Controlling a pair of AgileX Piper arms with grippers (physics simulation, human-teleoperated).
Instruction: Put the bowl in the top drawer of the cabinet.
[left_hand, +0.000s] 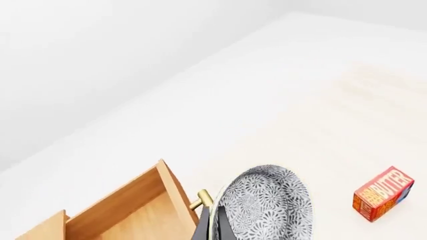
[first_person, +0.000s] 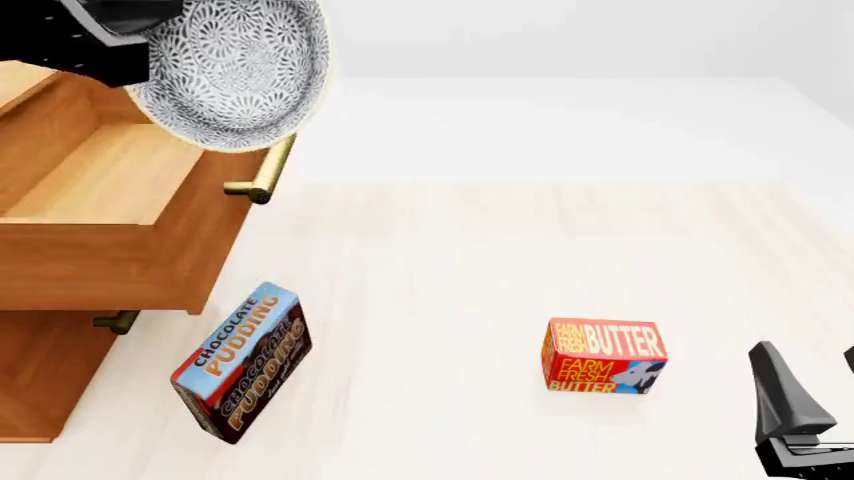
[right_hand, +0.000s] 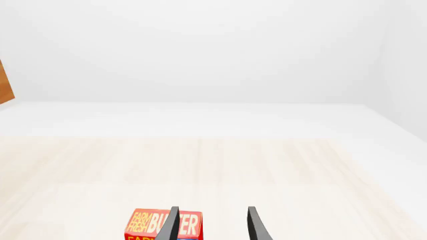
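Note:
The speckled white bowl (first_person: 234, 70) hangs tilted on edge, high over the front end of the top drawer (first_person: 214, 235), which is pulled open with its brass handle (first_person: 267, 175) toward the table. My left gripper (first_person: 138, 45) is shut on the bowl's rim. In the left wrist view the bowl (left_hand: 267, 205) sits against the dark fingers (left_hand: 203, 227), with the open drawer (left_hand: 127, 210) beside it. The cabinet (first_person: 34, 385) fills the left edge. My right gripper (first_person: 814, 385) stands open low at the right, holding nothing.
A chocolate pudding box (first_person: 243, 362) lies in front of the cabinet, under the open drawer's corner. A butter box (first_person: 603, 356) sits on the table right of centre, just ahead of my right gripper (right_hand: 212, 227). The lower drawer's small handle (first_person: 118, 322) shows below.

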